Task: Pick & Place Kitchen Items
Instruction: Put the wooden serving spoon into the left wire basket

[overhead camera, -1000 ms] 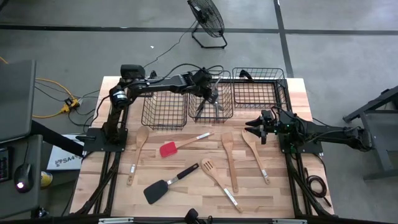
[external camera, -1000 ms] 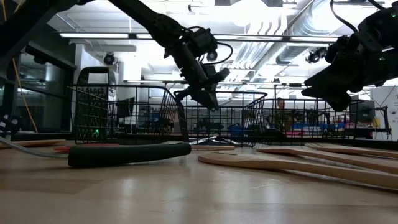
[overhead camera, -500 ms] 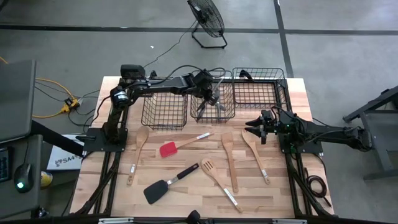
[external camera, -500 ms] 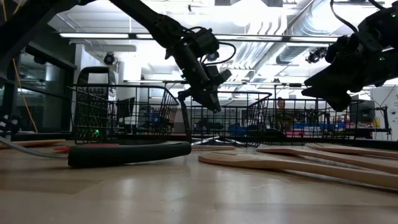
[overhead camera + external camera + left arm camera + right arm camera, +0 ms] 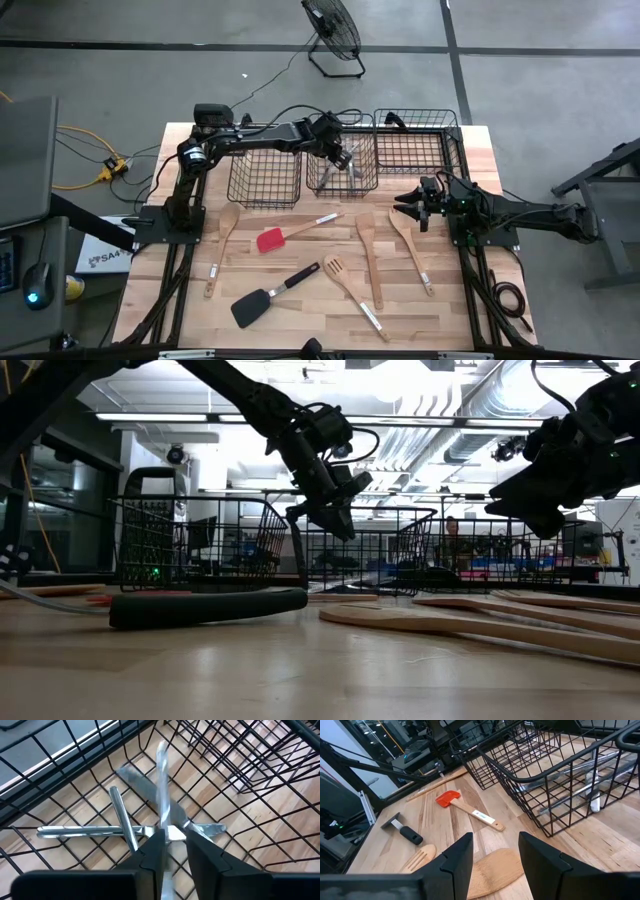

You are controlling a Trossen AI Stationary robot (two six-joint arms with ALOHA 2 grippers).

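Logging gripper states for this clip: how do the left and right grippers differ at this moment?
The left gripper reaches over the middle wire basket with its fingers nearly closed around a silver metal utensil; the right gripper is open and holds nothing. The left arm stretches across the table's back edge, while the right gripper waits by the right side near a wooden spoon. Both are dark two-finger grippers raised above the tabletop.

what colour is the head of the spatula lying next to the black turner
Red, on a pale handle; the spatula shows best in the high view.

A black floor fan (image 5: 333,30) stands on grey concrete floor (image 5: 520,90) beyond the wooden table (image 5: 480,320).
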